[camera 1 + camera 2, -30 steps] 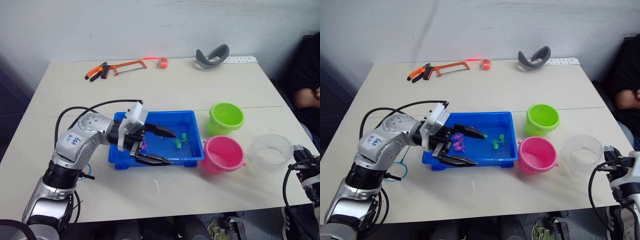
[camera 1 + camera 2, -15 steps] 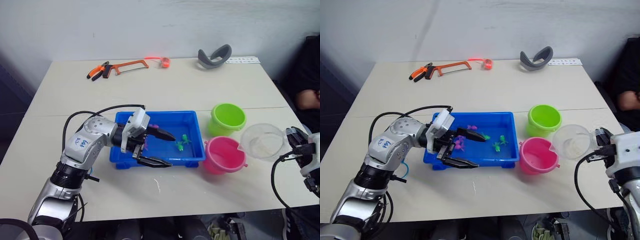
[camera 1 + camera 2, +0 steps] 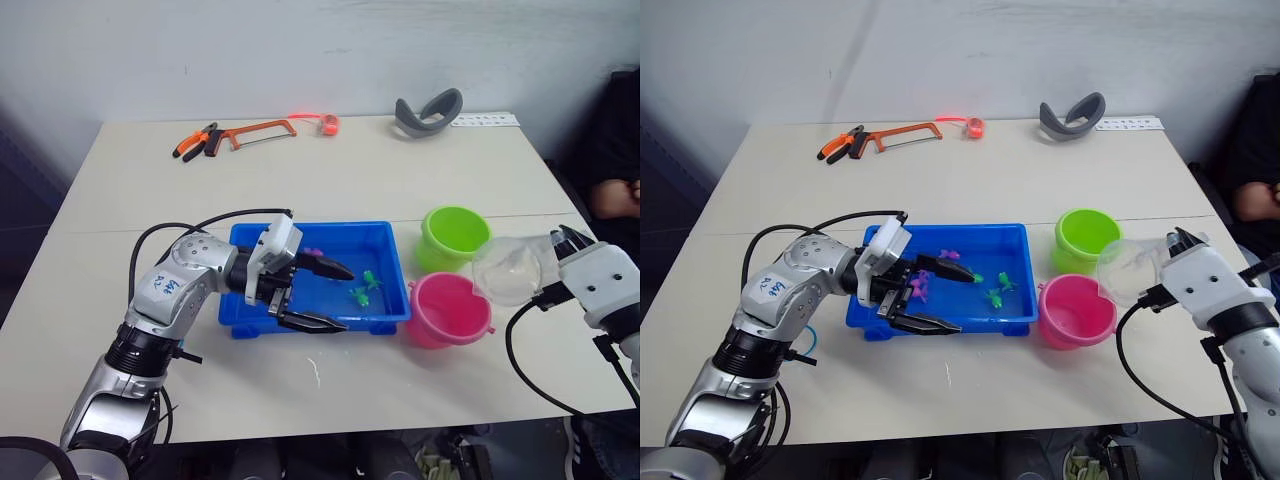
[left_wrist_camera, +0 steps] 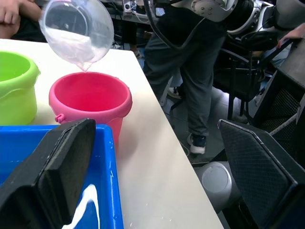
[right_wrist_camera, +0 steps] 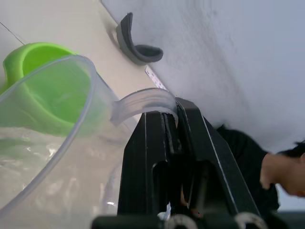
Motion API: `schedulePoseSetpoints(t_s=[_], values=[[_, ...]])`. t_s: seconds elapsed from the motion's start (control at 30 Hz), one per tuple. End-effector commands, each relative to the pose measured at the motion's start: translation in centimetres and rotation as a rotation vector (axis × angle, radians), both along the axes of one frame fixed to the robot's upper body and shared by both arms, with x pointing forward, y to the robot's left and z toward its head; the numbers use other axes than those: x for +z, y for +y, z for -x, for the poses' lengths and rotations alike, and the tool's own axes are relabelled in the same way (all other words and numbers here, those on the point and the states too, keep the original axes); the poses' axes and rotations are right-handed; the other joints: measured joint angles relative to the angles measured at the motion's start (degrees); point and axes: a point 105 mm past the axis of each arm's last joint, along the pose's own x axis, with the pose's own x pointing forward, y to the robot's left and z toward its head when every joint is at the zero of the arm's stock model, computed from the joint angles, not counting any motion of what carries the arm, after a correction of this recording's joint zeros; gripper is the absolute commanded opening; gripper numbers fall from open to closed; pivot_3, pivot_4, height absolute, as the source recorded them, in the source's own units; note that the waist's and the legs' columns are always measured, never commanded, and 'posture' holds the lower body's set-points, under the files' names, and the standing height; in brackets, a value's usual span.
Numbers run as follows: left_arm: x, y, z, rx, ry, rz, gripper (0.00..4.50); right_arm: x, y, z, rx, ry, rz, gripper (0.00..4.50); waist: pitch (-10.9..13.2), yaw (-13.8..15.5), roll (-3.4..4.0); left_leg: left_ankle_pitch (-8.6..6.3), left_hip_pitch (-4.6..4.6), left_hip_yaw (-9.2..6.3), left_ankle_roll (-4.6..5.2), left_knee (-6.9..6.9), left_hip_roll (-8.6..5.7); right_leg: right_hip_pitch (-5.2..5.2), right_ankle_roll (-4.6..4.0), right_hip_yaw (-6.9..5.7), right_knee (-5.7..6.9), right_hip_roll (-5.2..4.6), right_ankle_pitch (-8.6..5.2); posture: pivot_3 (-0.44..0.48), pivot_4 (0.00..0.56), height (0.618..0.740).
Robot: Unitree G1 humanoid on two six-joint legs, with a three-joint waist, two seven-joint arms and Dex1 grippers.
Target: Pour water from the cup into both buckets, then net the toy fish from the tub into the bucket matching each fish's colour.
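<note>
Above the pink bucket (image 3: 446,307), the right hand (image 5: 167,125) pinched the handle of the clear plastic cup (image 3: 509,271) between its two black fingers and held it tilted, mouth turned toward the bucket. From the left wrist view a thin thread of water (image 4: 85,67) ran off the cup's low edge toward the smooth, round pink bucket. The lime green bucket (image 3: 455,235), glossy and similar in shape, stood just behind the pink one on the pale tabletop (image 3: 380,180). Both were just beside the shallow bright blue tub (image 3: 388,252), rectangular with a rolled rim, where tiny green toy fish (image 3: 363,287) and a magenta one (image 3: 311,253) lay. The left hand (image 3: 328,296) hung over the tub's near part with its fingers spread wide, holding nothing. An orange-framed hacksaw (image 3: 255,130) and a curved grey band (image 3: 427,110) lay along the far side.

Half a second earlier the cup had sat more upright and farther right; it had since swung left and tipped further over the pink bucket. The left hand had barely shifted.
</note>
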Motion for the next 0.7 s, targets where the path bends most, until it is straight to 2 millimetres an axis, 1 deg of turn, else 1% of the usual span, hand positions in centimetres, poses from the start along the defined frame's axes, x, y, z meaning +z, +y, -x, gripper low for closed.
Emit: schedulePoseSetpoints(t_s=[0.03, 0.13, 0.2, 0.3, 0.33, 0.4, 0.47, 0.6, 0.7], values=[[1.2, -0.5, 0.1, -0.013, -0.063, 0.019, 4.50, 2.1, 1.9, 0.3, 0.058, -0.101, 0.203, 0.06, 0.00, 0.01, 0.00, 0.00, 0.00, 0.01, 0.00, 0.00, -0.01, 0.00, 0.00, 0.00, 0.00, 0.00, 0.00, 0.000, 0.150, 0.740], [1.2, -0.5, 0.1, -0.013, -0.064, 0.020, 4.50, 2.3, 2.6, 0.4, 0.080, -0.128, 0.295, 0.06, 0.00, 0.00, -0.01, 0.00, 0.00, 0.03, 0.00, 0.03, -0.02, 0.00, 0.00, -0.02, 0.01, -0.01, 0.00, 0.000, 0.150, 0.740], [1.2, -0.5, 0.0, -0.013, -0.065, 0.020, 4.50, 2.2, 2.9, 0.4, 0.086, -0.139, 0.309, 0.06, 0.00, 0.00, -0.01, 0.00, 0.00, 0.03, 0.00, 0.04, -0.03, 0.00, 0.00, -0.03, 0.02, 0.00, 0.00, 0.000, 0.150, 0.740], [1.2, -0.6, 0.0, -0.014, -0.065, 0.019, 4.50, 1.9, 2.6, 0.4, 0.085, -0.127, 0.234, 0.06, 0.00, 0.01, -0.01, 0.00, 0.00, 0.02, -0.01, 0.04, -0.03, 0.00, 0.00, -0.04, 0.02, 0.03, 0.00, 0.000, 0.150, 0.740], [1.2, -0.6, 0.0, -0.015, -0.065, 0.019, 4.50, 1.7, 2.4, 0.4, 0.084, -0.118, 0.202, 0.06, 0.00, 0.02, -0.01, 0.01, 0.00, 0.02, -0.01, 0.04, -0.02, 0.00, 0.00, -0.04, 0.02, 0.03, 0.00, 0.000, 0.150, 0.740], [1.2, -0.6, -0.1, -0.014, -0.065, 0.019, 4.50, 1.2, 1.3, 0.4, 0.057, -0.085, 0.032, 0.06, 0.00, 0.02, -0.01, 0.01, 0.01, 0.03, -0.01, 0.05, -0.02, 0.00, 0.00, -0.04, 0.03, 0.03, 0.00, 0.000, 0.150, 0.740], [1.3, -0.6, -0.1, -0.013, -0.065, 0.019, 4.50, 0.7, 0.5, 0.5, 0.040, -0.063, -0.086, 0.06, 0.00, 0.02, 0.00, 0.01, 0.01, 0.02, -0.02, 0.05, 0.03, 0.02, 0.00, -0.05, 0.05, 0.04, 0.00, 0.000, 0.150, 0.740], [1.3, -0.5, -0.2, -0.011, -0.065, 0.018, 4.50, 0.3, -0.7, 0.7, 0.011, -0.045, -0.242, 0.06, 0.00, 0.03, -0.01, 0.01, 0.02, 0.04, -0.01, 0.07, 0.03, 0.01, 0.00, -0.04, 0.10, 0.00, 0.00, 0.000, 0.150, 0.740], [1.3, -0.4, -0.3, -0.009, -0.065, 0.018, 4.50, 0.3, -2.1, 0.8, -0.027, -0.056, -0.379, 0.06, 0.00, 0.02, -0.01, 0.01, 0.03, 0.03, -0.01, 0.08, 0.03, 0.01, 0.00, -0.04, 0.13, 0.01, 0.00, 0.000, 0.150, 0.740]])
